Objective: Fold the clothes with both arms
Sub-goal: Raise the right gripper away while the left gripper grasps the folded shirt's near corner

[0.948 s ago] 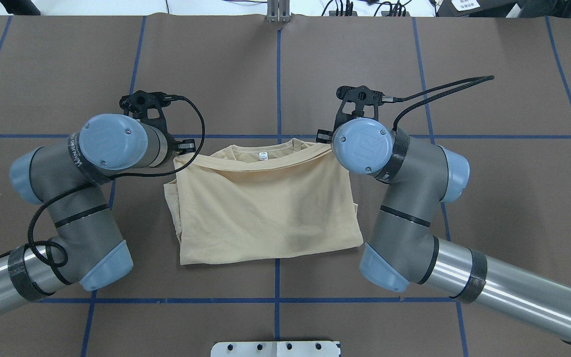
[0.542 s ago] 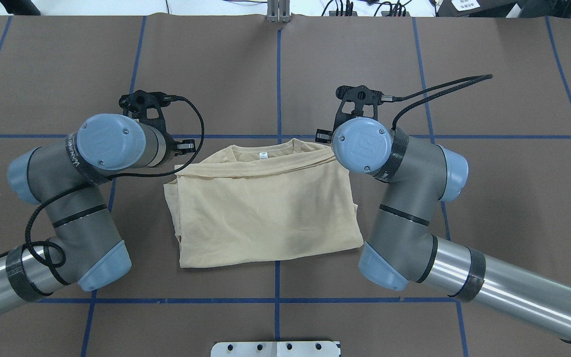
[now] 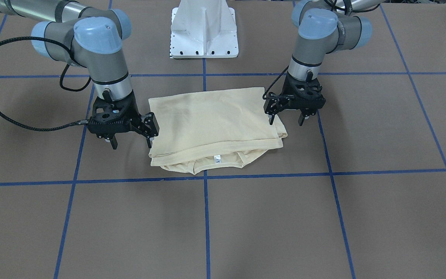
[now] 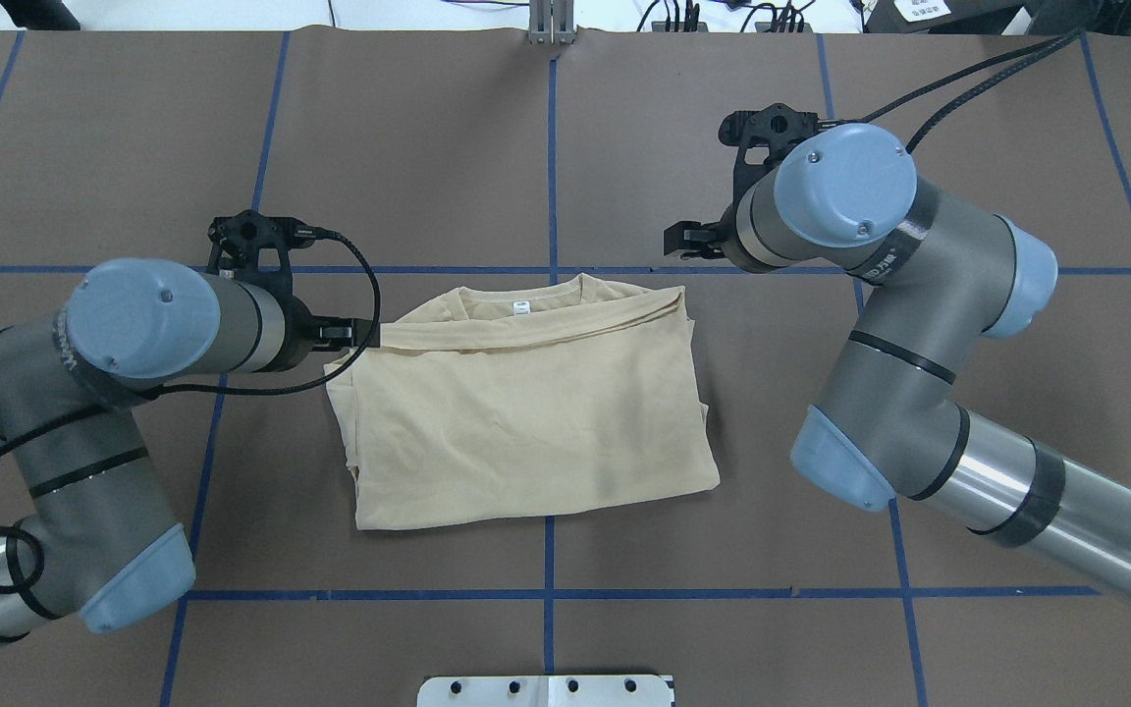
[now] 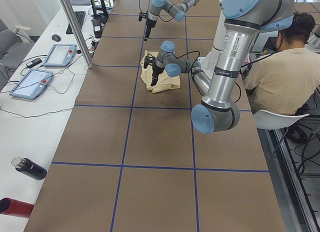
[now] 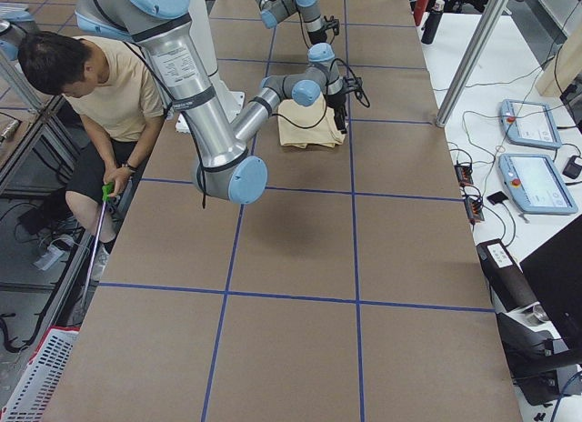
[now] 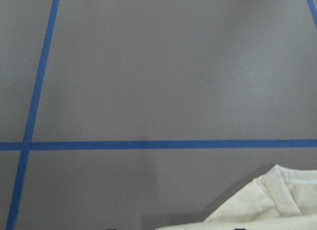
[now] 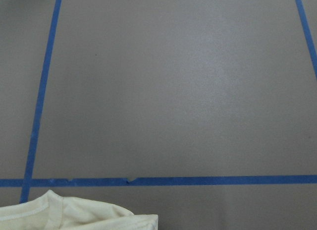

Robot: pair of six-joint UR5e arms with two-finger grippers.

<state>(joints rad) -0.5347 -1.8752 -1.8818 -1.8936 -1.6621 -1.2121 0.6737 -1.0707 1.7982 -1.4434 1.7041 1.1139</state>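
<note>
**While both grippers are hanging open, the shirt is lying folded**

As we are looking across the table (image 3: 207, 232) toward the robot, a blue line (image 3: 265, 175) is running side to side, and the shirt (image 3: 211, 116) is lying just behind it. It is sitting in the middle of the table, between the two grippers. Its neck is pointing at us, and the white label (image 3: 217, 157) is peeking out from under the top layer.

The shirt is making a neat block shape. No sleeves are sticking out, and the bottom half is lying over the top half. The picture on the shirt is not showing.

A little farther back, the right gripper (image 3: 132, 140) is hanging by one side of the shirt. Its fingers are standing wide apart and holding nothing, with one finger just beside the cloth. On the other side, the left gripper (image 3: 286, 118) is also standing open and holding nothing. One of its fingers is sitting right at the shirt's edge.

Farthest back, the white base (image 3: 204, 35) is standing on the table.

I am guessing the folding is nearly finished. The edges by the neck are looking a bit bumpy, so some tidying or one more fold may be waiting.
</note>
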